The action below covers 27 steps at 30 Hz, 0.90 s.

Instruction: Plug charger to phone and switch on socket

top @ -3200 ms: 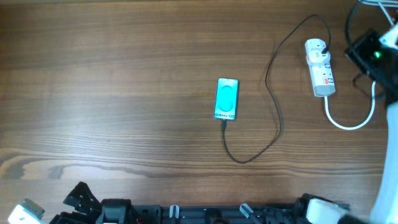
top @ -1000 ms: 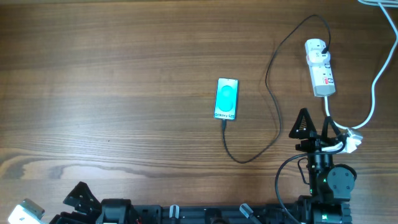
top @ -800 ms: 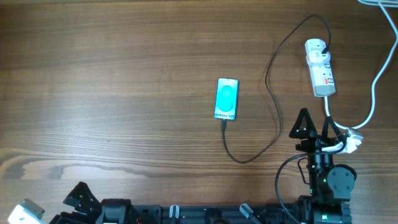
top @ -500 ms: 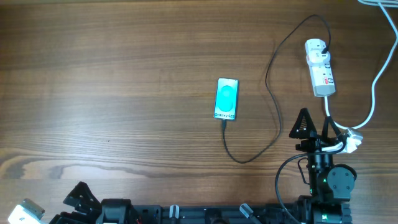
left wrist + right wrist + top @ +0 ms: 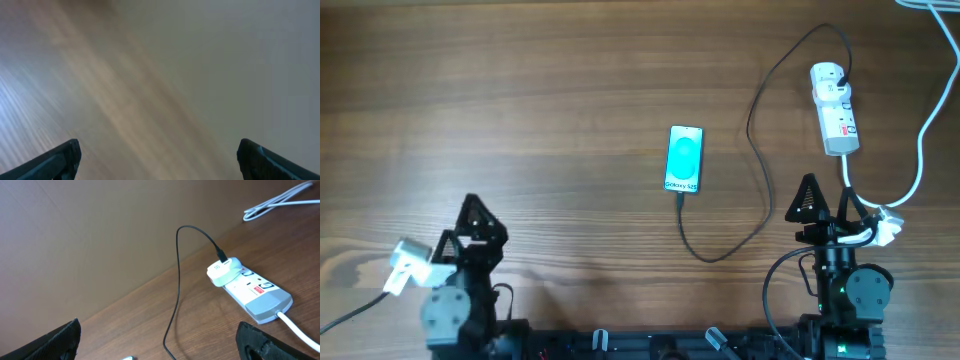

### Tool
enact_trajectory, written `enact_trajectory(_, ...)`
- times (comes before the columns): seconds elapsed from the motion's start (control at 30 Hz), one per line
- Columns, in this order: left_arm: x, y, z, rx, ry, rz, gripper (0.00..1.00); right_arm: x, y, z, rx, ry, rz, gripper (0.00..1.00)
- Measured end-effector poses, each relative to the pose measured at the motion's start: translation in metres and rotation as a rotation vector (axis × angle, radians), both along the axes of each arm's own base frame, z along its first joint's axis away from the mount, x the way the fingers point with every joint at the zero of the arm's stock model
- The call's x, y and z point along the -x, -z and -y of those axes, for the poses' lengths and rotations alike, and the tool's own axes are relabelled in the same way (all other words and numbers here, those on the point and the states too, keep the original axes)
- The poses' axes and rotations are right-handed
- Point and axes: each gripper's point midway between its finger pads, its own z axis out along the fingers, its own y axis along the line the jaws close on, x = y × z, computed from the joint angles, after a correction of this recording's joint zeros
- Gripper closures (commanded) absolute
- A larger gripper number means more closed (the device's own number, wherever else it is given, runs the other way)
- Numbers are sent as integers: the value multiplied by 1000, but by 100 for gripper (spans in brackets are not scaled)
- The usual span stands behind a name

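Left gripper point(image 5: 480, 222) has lowered, spread empty like right gripper point(image 5: 825, 203); charger point(image 5: 176, 280) touches turquoise phone point(image 5: 685, 158).

The left gripper point(image 5: 472, 208) advances from the frame's edge, bare counter point(image 5: 570, 80) ahead of its jaws; the right gripper point(image 5: 825, 195) has withdrawn, the socket point(image 5: 834, 110) now ahead of its jaws.

Phone point(image 5: 685, 158): turquoise screen, dark lettering. Socket point(image 5: 834, 110), right of phone: white, red markings. Charger point(image 5: 177, 270): black. Table point(image 5: 520, 120): brown woodgrain.

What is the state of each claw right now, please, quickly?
Left claw: open, holding nothing.
Right claw: open, holding nothing.
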Motion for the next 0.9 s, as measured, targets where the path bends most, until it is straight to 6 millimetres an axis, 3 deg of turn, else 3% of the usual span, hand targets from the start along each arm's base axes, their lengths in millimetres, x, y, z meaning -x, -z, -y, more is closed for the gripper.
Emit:
enact_trajectory(0.07, -20, 14, 1, -27, 19, 71, 0, 0, 0, 0, 0, 0, -1, 0)
enact_trajectory(0.2, -36, 47, 4, -49, 48, 63, 0, 0, 0, 0, 0, 0, 0, 0)
enact_trajectory(0.3, -43, 59, 10, -117, 102, 55, 0, 0, 0, 0, 0, 0, 0, 0)
enact_trajectory(0.53, -49, 63, 34, -405, 298, 7, 0, 0, 0, 0, 0, 0, 0, 0)
enact_trajectory(0.9, -49, 63, 44, -454, 360, 10, 0, 0, 0, 0, 0, 0, 0, 0)
